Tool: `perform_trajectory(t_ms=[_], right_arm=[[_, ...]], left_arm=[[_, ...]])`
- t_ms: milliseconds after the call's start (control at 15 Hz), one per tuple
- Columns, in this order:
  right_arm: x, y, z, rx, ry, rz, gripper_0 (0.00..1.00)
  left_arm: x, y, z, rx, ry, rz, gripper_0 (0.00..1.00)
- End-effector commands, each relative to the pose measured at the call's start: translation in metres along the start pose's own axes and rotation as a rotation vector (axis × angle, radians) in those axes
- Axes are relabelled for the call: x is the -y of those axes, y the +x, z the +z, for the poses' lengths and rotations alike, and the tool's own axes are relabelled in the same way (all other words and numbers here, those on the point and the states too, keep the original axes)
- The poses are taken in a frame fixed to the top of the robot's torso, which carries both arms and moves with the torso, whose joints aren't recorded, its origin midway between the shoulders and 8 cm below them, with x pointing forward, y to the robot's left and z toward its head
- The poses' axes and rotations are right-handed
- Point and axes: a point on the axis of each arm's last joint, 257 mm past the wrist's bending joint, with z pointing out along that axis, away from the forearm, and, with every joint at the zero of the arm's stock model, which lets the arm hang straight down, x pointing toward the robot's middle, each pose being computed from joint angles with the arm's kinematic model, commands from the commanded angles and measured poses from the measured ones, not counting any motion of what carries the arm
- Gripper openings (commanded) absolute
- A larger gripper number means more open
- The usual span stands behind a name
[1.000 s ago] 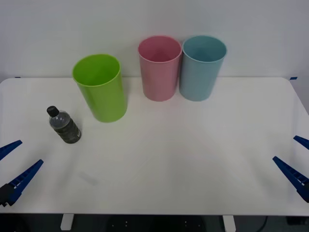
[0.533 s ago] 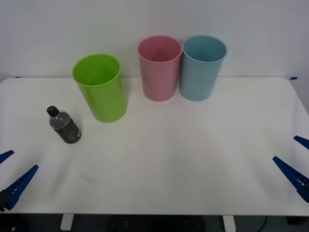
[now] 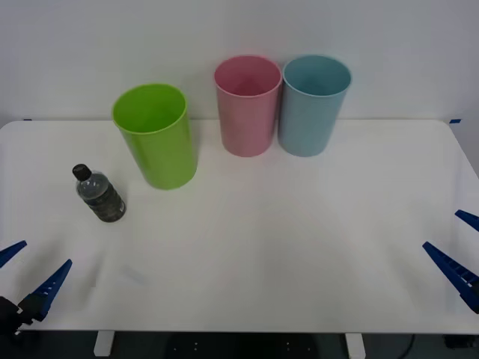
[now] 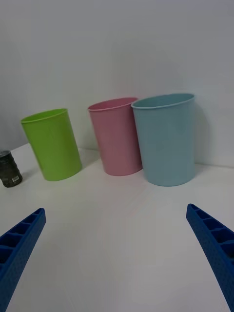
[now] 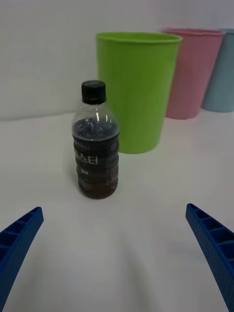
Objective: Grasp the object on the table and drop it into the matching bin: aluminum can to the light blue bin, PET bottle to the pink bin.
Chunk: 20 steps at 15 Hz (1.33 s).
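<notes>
PET bottle (image 5: 97, 141) upright on white table (image 3: 299, 224), white Korean lettering on its label, left hand (image 3: 22, 271) released, right hand (image 3: 458, 250) released

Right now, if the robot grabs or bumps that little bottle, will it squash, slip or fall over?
The bottle stands upright and narrow on the table, so a sideways nudge would probably tip it, and then it might roll. Its ribbed body should give the fingers some grip. It looks mostly full of dark liquid, so it is likely heavy for its size and firm.
</notes>
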Motion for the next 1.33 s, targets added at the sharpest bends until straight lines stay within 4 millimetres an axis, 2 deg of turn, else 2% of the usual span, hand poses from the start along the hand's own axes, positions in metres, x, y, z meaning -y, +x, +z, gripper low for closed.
perform_trajectory(t_ms=[67,267,600,1333], right_arm=[[0.000,0.000,0.000,0.000,0.000,0.000,1.00],[0.000,0.000,0.000,0.000,0.000,0.000,1.00],[0.000,0.000,0.000,0.000,0.000,0.000,1.00],[0.000,0.000,0.000,0.000,0.000,0.000,1.00]], left_arm=[[0.001,0.010,0.011,-0.022,-0.022,0.012,1.00],[-0.002,0.020,0.024,-0.043,-0.072,0.046,1.00],[0.010,0.023,0.052,-0.006,-0.097,-0.008,1.00],[0.001,0.034,0.124,0.005,-0.112,-0.095,1.00]])
